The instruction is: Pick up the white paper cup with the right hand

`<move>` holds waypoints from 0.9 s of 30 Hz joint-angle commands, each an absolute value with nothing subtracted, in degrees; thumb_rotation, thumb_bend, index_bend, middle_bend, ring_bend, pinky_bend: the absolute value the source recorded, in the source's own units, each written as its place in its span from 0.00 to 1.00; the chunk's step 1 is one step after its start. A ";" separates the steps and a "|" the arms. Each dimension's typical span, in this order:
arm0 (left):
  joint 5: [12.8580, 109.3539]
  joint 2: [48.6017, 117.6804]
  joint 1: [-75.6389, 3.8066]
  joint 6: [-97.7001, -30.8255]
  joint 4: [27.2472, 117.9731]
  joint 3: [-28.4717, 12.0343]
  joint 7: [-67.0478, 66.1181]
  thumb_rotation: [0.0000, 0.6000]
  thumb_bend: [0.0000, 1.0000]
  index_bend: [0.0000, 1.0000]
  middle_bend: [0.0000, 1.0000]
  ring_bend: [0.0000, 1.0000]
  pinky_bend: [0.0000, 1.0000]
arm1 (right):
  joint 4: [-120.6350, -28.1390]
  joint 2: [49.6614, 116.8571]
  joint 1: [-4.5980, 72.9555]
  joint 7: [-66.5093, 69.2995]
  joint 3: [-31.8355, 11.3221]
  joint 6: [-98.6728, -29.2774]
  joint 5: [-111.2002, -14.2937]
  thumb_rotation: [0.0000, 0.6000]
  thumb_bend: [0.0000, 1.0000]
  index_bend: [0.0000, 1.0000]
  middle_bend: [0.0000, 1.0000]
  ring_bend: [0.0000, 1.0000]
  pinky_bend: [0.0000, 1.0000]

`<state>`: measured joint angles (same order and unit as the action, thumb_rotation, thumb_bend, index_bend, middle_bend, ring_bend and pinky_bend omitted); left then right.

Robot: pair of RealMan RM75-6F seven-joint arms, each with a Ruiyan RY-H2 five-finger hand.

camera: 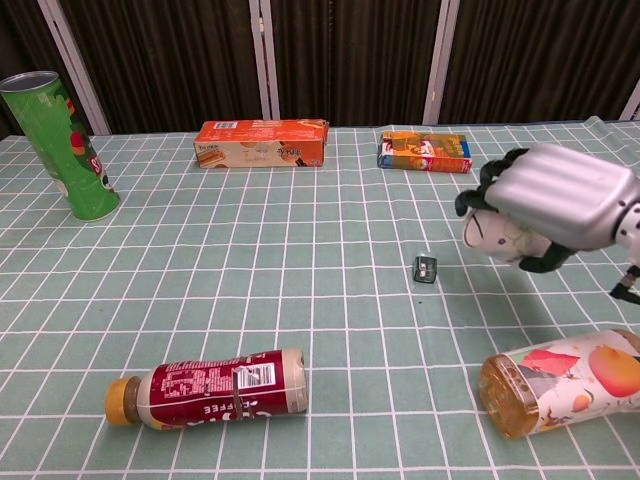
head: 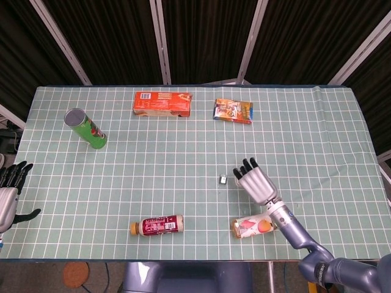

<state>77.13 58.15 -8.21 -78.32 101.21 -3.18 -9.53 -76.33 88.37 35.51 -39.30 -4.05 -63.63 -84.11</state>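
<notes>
My right hand (camera: pixel 555 200) grips the white paper cup (camera: pixel 497 236), which shows under its curled fingers in the chest view and hangs above the green checked table (camera: pixel 300 300). In the head view the back of that hand (head: pixel 256 183) covers the cup entirely. My left hand (head: pixel 8 194) stays at the far left edge of the head view, off the table, fingers apart and holding nothing.
An orange juice bottle (camera: pixel 560 385) lies just below the right hand, and a small dark object (camera: pixel 425 268) lies to its left. A red bottle (camera: pixel 215 387) lies front centre. A green can (camera: pixel 60 130), an orange box (camera: pixel 262 143) and a colourful box (camera: pixel 424 151) stand further back.
</notes>
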 commanded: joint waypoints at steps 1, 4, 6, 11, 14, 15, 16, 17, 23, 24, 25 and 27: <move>77.07 58.03 -8.23 -78.24 101.28 -3.20 -9.26 1.00 0.00 0.00 0.00 0.00 0.00 | -79.24 87.92 36.14 -28.98 -9.20 -62.59 -79.07 1.00 0.12 0.27 0.41 0.20 0.27; 76.96 57.94 -8.24 -78.15 101.25 -3.23 -9.04 1.00 0.00 0.00 0.00 0.00 0.00 | -80.24 88.40 36.18 -23.85 -11.13 -61.32 -76.01 1.00 0.12 0.27 0.41 0.20 0.27; 76.80 57.89 -8.33 -77.91 101.15 -3.26 -8.88 1.00 0.00 0.00 0.00 0.00 0.00 | -81.17 88.70 36.44 -19.77 -12.62 -59.33 -73.02 1.00 0.12 0.27 0.41 0.20 0.27; 76.53 57.84 -8.50 -77.46 101.03 -3.26 -8.72 1.00 0.00 0.00 0.00 0.00 0.00 | -81.94 89.54 37.44 -14.33 -14.29 -55.91 -69.40 1.00 0.12 0.27 0.41 0.20 0.25; 76.39 57.85 -8.53 -77.37 101.02 -3.27 -8.74 1.00 0.00 0.00 0.00 0.00 0.00 | -81.98 90.34 38.28 -12.07 -14.60 -54.14 -68.74 1.00 0.12 0.27 0.41 0.19 0.25; 76.26 57.88 -8.58 -77.22 101.00 -3.25 -8.79 1.00 0.00 0.00 0.00 0.00 0.00 | -81.38 91.11 38.88 -11.44 -14.62 -53.73 -69.04 1.00 0.12 0.27 0.41 0.19 0.25; 76.20 57.88 -8.61 -77.14 100.99 -3.25 -8.83 1.00 0.00 0.00 0.00 0.00 0.00 | -80.86 91.57 39.16 -11.22 -14.61 -53.64 -69.19 1.00 0.12 0.27 0.41 0.19 0.25; 76.12 57.90 -8.64 -77.08 100.99 -3.26 -8.87 1.00 0.00 0.00 0.00 0.00 0.00 | -80.05 92.20 39.48 -11.02 -14.57 -53.63 -69.40 1.00 0.12 0.27 0.41 0.19 0.25; 75.81 57.91 -8.69 -77.03 100.86 -3.36 -8.80 1.00 0.00 0.00 0.00 0.00 0.00 | -75.75 96.28 41.23 -11.17 -14.95 -54.69 -69.69 1.00 0.12 0.27 0.41 0.19 0.25; 75.75 57.89 -8.71 -76.98 100.84 -3.38 -8.75 1.00 0.00 0.00 0.00 0.00 0.00 | -75.13 96.80 41.47 -11.32 -15.11 -54.90 -69.61 1.00 0.12 0.27 0.41 0.19 0.25; 75.72 57.87 -8.73 -76.93 100.80 -3.38 -8.71 1.00 0.00 0.00 0.00 0.00 0.00 | -74.54 97.24 41.66 -11.49 -15.18 -55.05 -69.49 1.00 0.12 0.27 0.41 0.19 0.25; 75.68 57.83 -8.76 -76.83 100.77 -3.37 -8.55 1.00 0.00 0.00 0.00 0.00 0.00 | -73.36 98.00 41.97 -11.66 -15.22 -55.26 -69.32 1.00 0.12 0.27 0.41 0.19 0.25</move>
